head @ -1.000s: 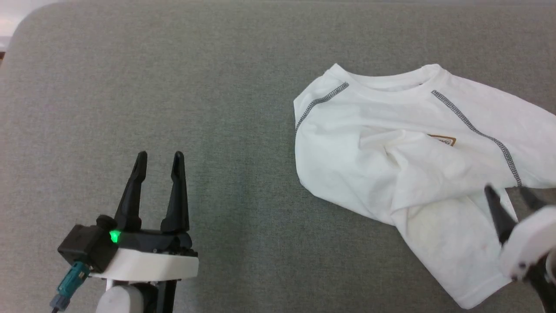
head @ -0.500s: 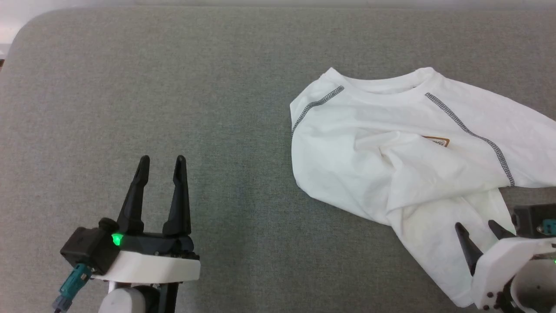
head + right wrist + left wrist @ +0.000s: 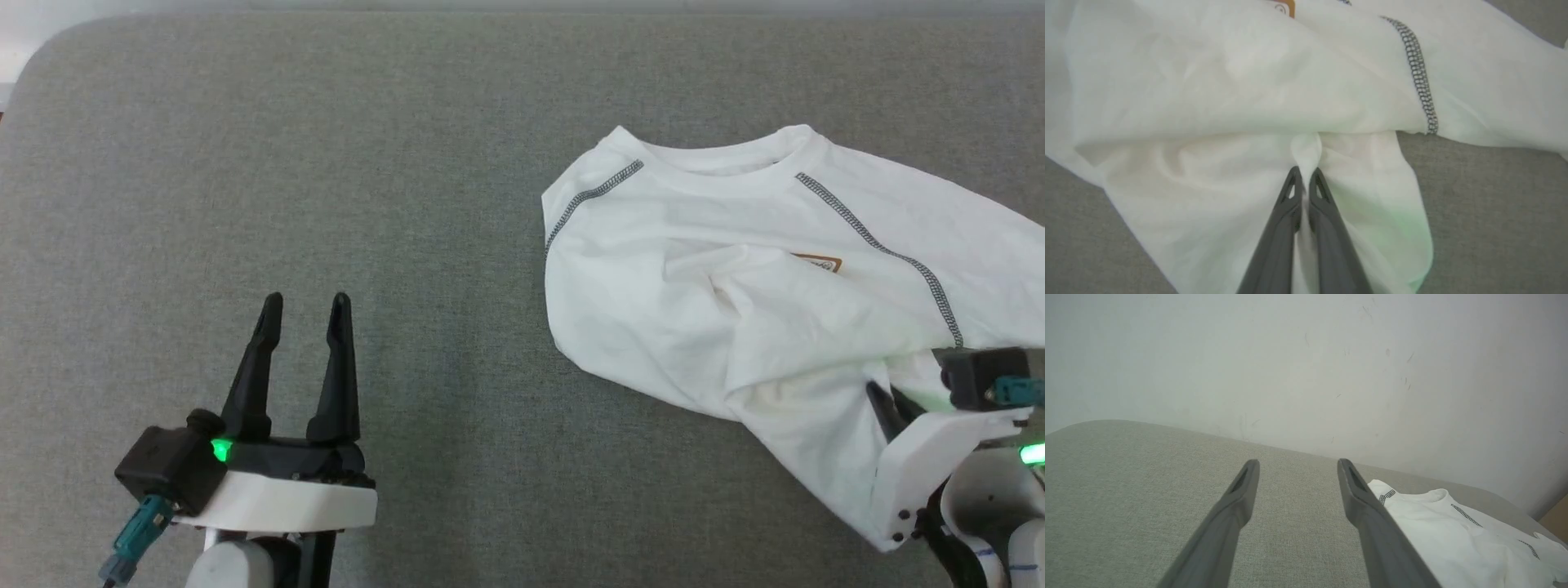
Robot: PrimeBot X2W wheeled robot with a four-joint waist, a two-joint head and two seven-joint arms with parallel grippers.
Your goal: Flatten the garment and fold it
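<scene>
The garment [image 3: 735,269] is a white shirt with grey zigzag seams and a small brown-edged patch [image 3: 819,262], lying crumpled on the right of the grey surface, collar away from me. It also shows in the left wrist view [image 3: 1453,539] and the right wrist view [image 3: 1229,81]. My right gripper [image 3: 1303,173] is shut, pinching a fold of the shirt's lower body between its fingertips; in the head view it [image 3: 886,400] sits at the lower right, over the cloth. My left gripper [image 3: 304,304] stands open over bare surface at the lower left, well apart from the shirt; its fingers [image 3: 1241,494] hold nothing.
A grey fabric-covered surface [image 3: 326,163] with a rounded far-left corner carries everything. A pale wall [image 3: 1306,355] rises behind its far edge. One sleeve runs off toward the right edge [image 3: 1004,245].
My right gripper came down and forward onto the shirt's lower part and closed on a fold of it. The left gripper stayed put. The camera shifted slightly.
</scene>
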